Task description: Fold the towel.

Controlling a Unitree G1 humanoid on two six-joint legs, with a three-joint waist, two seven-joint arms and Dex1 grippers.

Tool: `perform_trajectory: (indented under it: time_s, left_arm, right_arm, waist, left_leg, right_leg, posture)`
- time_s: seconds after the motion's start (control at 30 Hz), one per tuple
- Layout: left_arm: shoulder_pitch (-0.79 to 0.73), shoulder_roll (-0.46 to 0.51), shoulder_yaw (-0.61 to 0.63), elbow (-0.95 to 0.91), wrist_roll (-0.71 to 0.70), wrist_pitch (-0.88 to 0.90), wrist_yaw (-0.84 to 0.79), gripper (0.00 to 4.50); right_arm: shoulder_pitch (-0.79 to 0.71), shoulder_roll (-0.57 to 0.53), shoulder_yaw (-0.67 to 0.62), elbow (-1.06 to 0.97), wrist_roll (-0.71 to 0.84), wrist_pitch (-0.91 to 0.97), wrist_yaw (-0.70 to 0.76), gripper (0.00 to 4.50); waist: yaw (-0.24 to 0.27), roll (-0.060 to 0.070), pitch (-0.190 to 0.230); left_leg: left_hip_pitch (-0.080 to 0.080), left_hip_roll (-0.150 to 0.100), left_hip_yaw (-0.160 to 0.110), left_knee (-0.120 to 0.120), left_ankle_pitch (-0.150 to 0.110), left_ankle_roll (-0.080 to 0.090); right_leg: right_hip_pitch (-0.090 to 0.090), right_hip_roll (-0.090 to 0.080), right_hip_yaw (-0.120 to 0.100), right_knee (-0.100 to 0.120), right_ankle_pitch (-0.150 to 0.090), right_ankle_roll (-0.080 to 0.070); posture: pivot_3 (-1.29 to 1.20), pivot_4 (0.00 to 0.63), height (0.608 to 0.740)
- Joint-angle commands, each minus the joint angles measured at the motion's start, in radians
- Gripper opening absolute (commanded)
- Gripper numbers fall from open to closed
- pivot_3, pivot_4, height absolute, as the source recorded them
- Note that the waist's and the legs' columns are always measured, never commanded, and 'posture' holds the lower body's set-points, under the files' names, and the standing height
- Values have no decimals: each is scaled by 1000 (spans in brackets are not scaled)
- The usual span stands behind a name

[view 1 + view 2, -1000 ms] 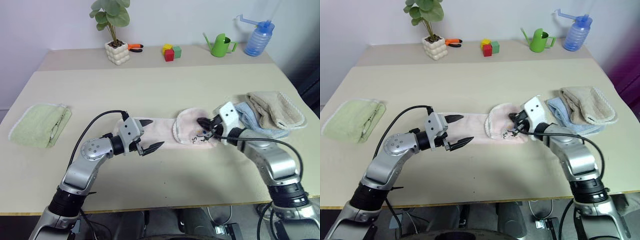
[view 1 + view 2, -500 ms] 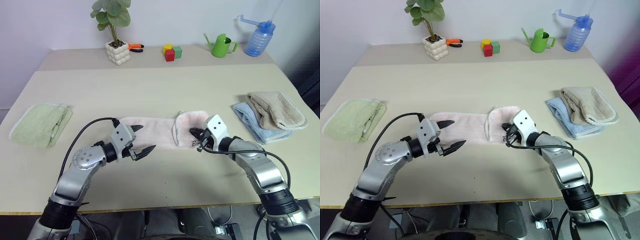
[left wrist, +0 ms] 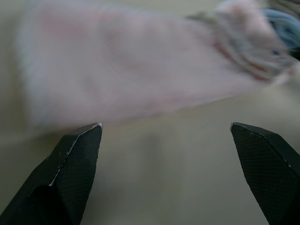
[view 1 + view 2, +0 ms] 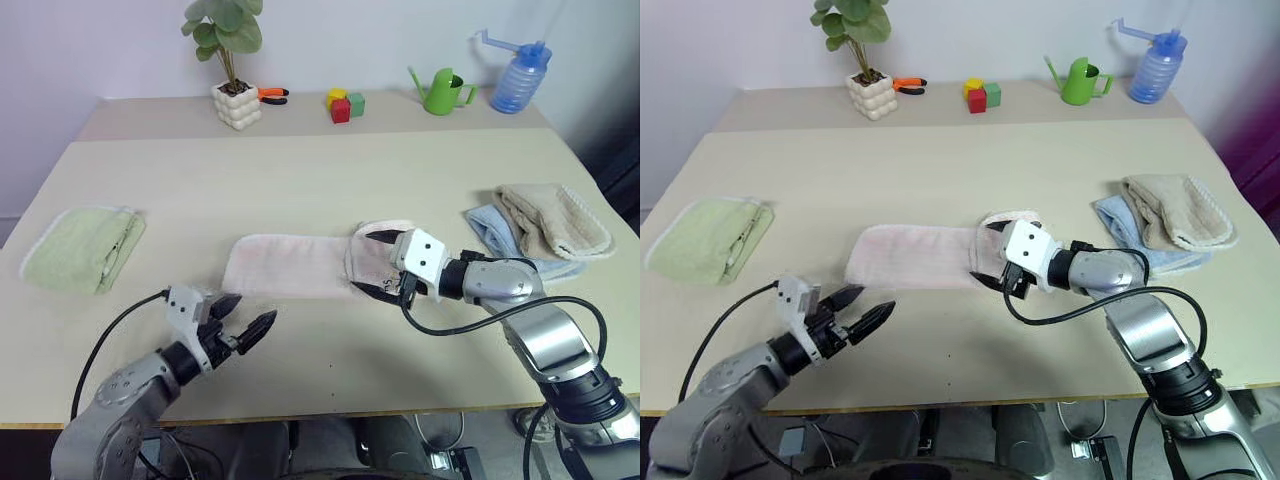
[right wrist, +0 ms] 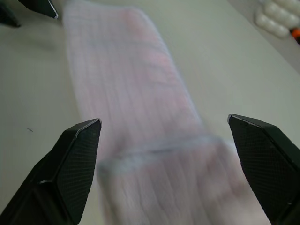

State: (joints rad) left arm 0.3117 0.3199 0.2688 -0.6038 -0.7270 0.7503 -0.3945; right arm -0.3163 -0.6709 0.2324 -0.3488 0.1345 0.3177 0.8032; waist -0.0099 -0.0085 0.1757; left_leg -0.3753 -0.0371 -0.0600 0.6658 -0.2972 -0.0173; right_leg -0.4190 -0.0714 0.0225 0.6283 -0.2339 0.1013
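Observation:
The pale pink towel (image 4: pixel 290 265) lies flat across the middle of the table, its right end (image 4: pixel 375 262) folded back over itself with a whitish hem and a small dark mark showing. My right gripper (image 4: pixel 388 265) hovers open over that folded end with nothing between its fingers; in the right wrist view the towel (image 5: pixel 140 112) stretches away between the spread fingertips (image 5: pixel 86 136). My left gripper (image 4: pixel 245 312) is open and empty, low near the table's front, short of the towel's left end (image 3: pixel 117 70).
A folded light green towel (image 4: pixel 80 248) lies at the left edge. A beige towel (image 4: pixel 552 218) rests on a light blue one (image 4: pixel 495 232) at the right. Along the back stand a potted plant (image 4: pixel 235 100), orange pliers (image 4: pixel 268 95), coloured blocks (image 4: pixel 342 103), a green watering can (image 4: pixel 440 90) and a blue spray bottle (image 4: pixel 515 75).
My right gripper has carried the towel's right end leftward, laid it folded over, and opened. My left gripper, still open, has drawn back off the towel toward the table's front left.

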Motion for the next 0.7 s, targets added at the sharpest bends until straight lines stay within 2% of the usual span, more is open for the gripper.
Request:
perform_trajectory:
  time_s: [0.03,0.17,0.3,0.5,0.6,0.7]
  left_arm:
    - [-2,-56,81,-35,-139,66,137,4500]
    - [-49,-118,111,14,-228,128,292,4500]
    - [-175,-216,102,81,-345,160,464,4500]
    - [-312,-270,153,181,-440,115,633,4500]
    - [-345,-256,144,201,-456,108,647,3630]
    - [-355,-246,136,207,-467,99,650,2151]
  right_arm:
    - [-13,19,16,-4,-20,-40,10,4441]
    - [-21,38,36,2,-38,-51,14,4441]
    - [-18,60,60,-16,-57,-55,13,4441]
    - [15,68,65,-37,-77,-59,5,4441]
    - [26,73,62,-42,-86,-56,-5,4500]
    - [31,80,59,-44,-94,-55,-15,4500]
  waist:
    - [3,-1,0]
    - [2,0,0]
    - [7,0,-1]
    - [24,-1,-1]
    - [21,-1,-1]
    - [20,-1,-1]
  left_leg:
    - [0,0,0,0,0,0]
    - [1,-1,-1,0,0,0]
    - [2,-1,-1,0,0,-1]
    - [2,-2,-2,1,1,-2]
    - [2,-2,-1,1,1,-2]
    - [2,-2,-1,1,1,-2]
  right_leg:
    - [0,0,-1,0,0,0]
    - [1,0,-1,0,0,0]
    - [3,0,-1,0,-1,-2]
    - [4,0,-2,-1,-1,-2]
    - [4,0,-2,-1,-2,-3]
    - [4,0,-2,-1,-2,-3]
  posture:
    - [0,150,730]
    - [0,150,730]
    - [0,150,730]
    - [0,150,730]
    - [0,150,730]
    - [0,150,730]
